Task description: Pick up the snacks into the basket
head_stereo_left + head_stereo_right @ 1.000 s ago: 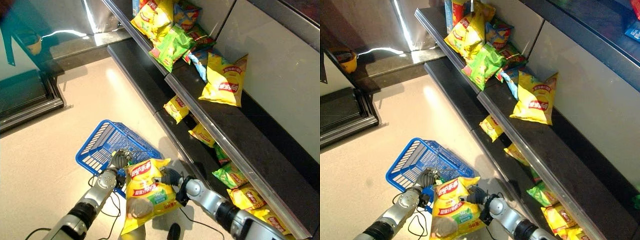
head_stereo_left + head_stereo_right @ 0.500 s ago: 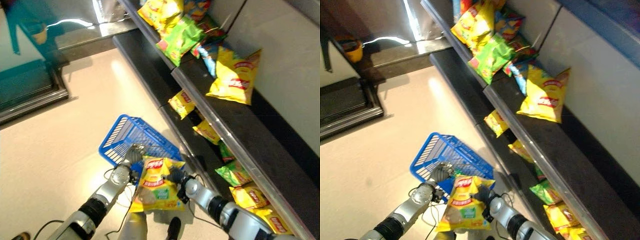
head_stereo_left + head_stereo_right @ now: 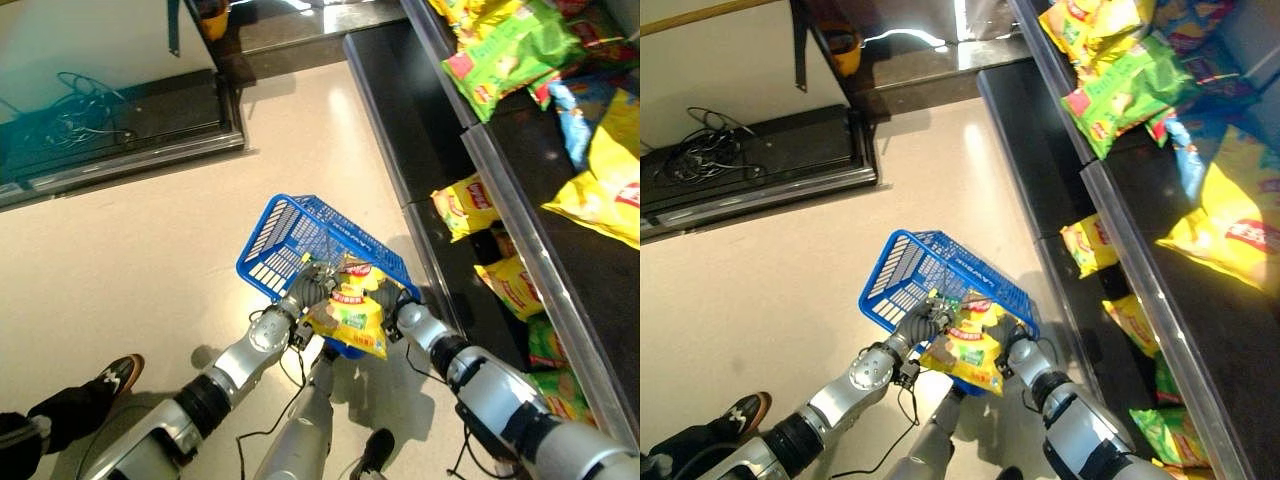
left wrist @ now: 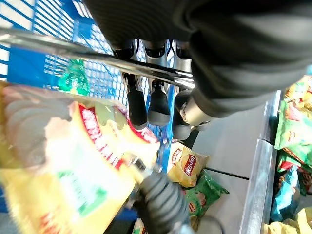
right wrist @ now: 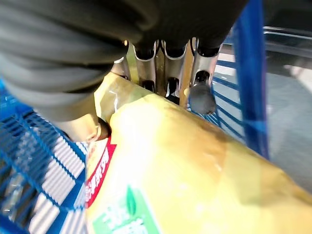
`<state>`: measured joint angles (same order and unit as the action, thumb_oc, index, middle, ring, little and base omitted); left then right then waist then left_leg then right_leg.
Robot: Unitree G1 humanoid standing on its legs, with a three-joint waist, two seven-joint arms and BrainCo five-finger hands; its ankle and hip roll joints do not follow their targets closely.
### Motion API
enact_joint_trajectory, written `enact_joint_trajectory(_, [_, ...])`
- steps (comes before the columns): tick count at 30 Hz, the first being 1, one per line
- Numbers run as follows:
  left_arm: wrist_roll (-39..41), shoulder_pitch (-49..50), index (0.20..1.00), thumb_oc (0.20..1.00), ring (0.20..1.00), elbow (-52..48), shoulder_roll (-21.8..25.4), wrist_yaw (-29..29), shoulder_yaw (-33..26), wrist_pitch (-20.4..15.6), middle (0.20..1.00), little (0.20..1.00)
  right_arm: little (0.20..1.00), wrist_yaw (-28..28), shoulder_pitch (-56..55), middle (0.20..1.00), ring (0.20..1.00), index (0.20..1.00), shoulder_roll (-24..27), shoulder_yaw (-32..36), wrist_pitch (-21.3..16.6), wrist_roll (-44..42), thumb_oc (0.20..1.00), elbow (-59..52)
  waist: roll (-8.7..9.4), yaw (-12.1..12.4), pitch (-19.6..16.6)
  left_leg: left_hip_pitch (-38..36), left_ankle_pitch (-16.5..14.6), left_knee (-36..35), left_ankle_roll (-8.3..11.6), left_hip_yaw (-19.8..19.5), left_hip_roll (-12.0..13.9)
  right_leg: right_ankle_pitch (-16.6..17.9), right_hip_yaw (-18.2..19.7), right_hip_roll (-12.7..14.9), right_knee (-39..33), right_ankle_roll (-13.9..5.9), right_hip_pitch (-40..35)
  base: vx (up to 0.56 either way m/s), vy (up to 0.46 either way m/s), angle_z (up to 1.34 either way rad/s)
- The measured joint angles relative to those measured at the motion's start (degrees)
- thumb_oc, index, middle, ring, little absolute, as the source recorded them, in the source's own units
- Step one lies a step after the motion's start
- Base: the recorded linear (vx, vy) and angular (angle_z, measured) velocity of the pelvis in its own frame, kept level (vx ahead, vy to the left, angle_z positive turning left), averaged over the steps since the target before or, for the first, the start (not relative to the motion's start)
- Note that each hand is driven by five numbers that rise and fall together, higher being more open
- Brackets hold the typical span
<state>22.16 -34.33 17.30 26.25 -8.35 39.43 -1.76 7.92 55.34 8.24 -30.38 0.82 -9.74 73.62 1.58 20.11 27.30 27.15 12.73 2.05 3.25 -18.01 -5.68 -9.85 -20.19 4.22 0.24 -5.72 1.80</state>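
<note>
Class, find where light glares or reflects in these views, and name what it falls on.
Right eye view: a white streak glares on the glossy dark ledge, and the shelf's metal edge shines. Right wrist view: the snack bag gleams white. Left wrist view: the basket's handle glints.

Left hand [image 3: 308, 290]: arm reaching forward from lower left, fingers curled round a metal handle [image 4: 97, 61]. Right hand [image 3: 397, 303]: arm extended from lower right, fingers and thumb clamped on a bag [image 3: 352, 315].
</note>
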Motion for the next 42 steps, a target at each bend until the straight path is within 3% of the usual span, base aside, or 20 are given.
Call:
enact_joint_trajectory(3, [0.00,-1.30,0.200,0.200,0.200,-0.01,-0.26,0.72,0.58,0.00,0.200,0.200,0.200,-0.37,1.56,0.200,0.200,0.200,-0.18,0.15,0.05,-0.26,0.200,0.46,-0.01,0.33,0.00,0.63,-0.29,0.51,0.34,-0.16,-0.55,-0.13,-0.43,0.27,0.01,-0.23,0.14,0.05,0.010,0.11])
enact_joint_trajectory(4, [0.00,-1.83,0.200,0.200,0.200,-0.01,-0.27,1.14,1.03,0.00,0.200,0.200,0.827,-0.86,2.24,0.827,0.827,0.827,0.12,-0.60,0.13,-0.23,0.827,1.26,-0.01,0.92,0.00,0.77,-0.30,0.57,0.36,-0.20,-0.62,-0.12,-0.50,0.33,0.03,-0.24,0.22,0.05,0.010,0.06])
enact_joint_trajectory(5, [0.00,-2.01,0.200,0.200,0.200,-0.06,-0.29,1.57,1.53,0.00,0.200,0.200,1.000,-1.36,2.26,1.000,1.000,1.000,0.24,-1.88,0.23,0.19,1.000,1.63,-0.01,1.55,0.00,0.77,-0.58,0.68,0.73,-0.17,-0.74,-0.16,-0.59,0.48,0.04,-0.31,0.17,0.04,0.003,0.03])
enact_joint_trajectory(20, [-0.01,-1.88,0.200,0.200,0.200,-0.09,-0.08,2.33,2.26,0.45,0.200,0.200,1.000,-2.71,1.58,1.000,1.000,1.000,-0.40,-1.51,2.40,1.40,1.000,4.24,0.00,1.02,0.00,0.76,-0.62,1.30,0.78,0.77,-0.12,-0.20,0.42,0.62,1.62,-0.37,1.02,0.00,0.013,-0.04])
enact_joint_trajectory(23, [-0.03,-1.73,0.200,0.200,0.200,-0.09,-0.01,2.28,2.34,0.66,0.200,0.200,1.000,-2.04,1.43,1.000,1.000,1.000,-0.67,0.59,2.39,1.05,1.000,3.86,0.02,-0.21,-0.02,0.66,-0.47,1.41,0.58,1.01,0.03,-0.20,0.67,0.64,1.88,-0.36,1.08,0.00,0.020,-0.04])
enact_joint_trajectory(27, [-0.13,-0.76,0.200,0.200,0.200,-0.07,0.45,1.91,1.97,1.30,0.200,0.200,1.000,-0.80,-3.95,1.000,1.000,1.000,-0.67,1.55,1.14,-2.30,1.000,-5.02,0.55,-2.23,-0.30,0.33,-0.39,1.60,0.44,2.39,0.65,-0.11,2.25,0.79,2.72,-0.43,1.65,-0.01,0.060,-0.21])
enact_joint_trajectory(30, [-1.75,4.99,0.200,0.200,0.200,-1.20,2.65,0.97,-4.26,1.27,0.200,0.200,1.000,-0.17,-19.80,1.000,1.000,1.000,2.18,2.73,-1.58,-3.87,1.000,-30.65,3.14,-5.63,-0.30,-0.33,-1.02,2.64,-0.97,5.70,1.97,0.19,4.89,0.90,3.79,-0.42,2.35,-0.01,0.044,-0.43])
enact_joint_trajectory(32, [-3.23,7.90,0.200,0.200,0.200,-0.69,5.39,0.33,-6.79,1.45,0.200,0.200,1.000,-0.22,-25.81,1.000,1.000,1.000,3.64,3.68,-3.60,-3.81,1.000,-36.69,4.89,-8.43,-0.67,-1.34,-1.58,3.00,-1.32,7.13,2.78,0.55,5.97,0.81,4.01,-0.36,1.98,-0.02,0.043,-0.49])
enact_joint_trajectory(36, [-3.48,11.54,0.200,0.200,0.200,0.62,6.44,-0.22,-10.79,1.50,0.200,0.200,1.000,-0.49,-34.88,1.000,1.000,1.000,8.93,12.24,-4.85,-3.88,1.000,-41.28,6.97,-11.58,-1.76,-2.12,-2.45,3.65,-0.87,9.49,4.82,1.75,8.28,0.12,4.03,-0.08,2.50,-0.02,0.057,-0.43])
enact_joint_trajectory(42, [-4.42,20.22,0.200,0.200,0.200,2.21,6.69,-0.25,-18.08,1.47,0.200,0.200,1.000,-2.46,-44.03,1.000,1.000,1.000,10.53,17.35,-6.67,-3.95,1.000,-49.28,9.25,-14.60,-3.52,-5.67,-3.33,3.05,-1.27,14.34,6.79,3.76,13.42,0.14,2.71,-0.01,1.40,0.00,0.050,-0.54])
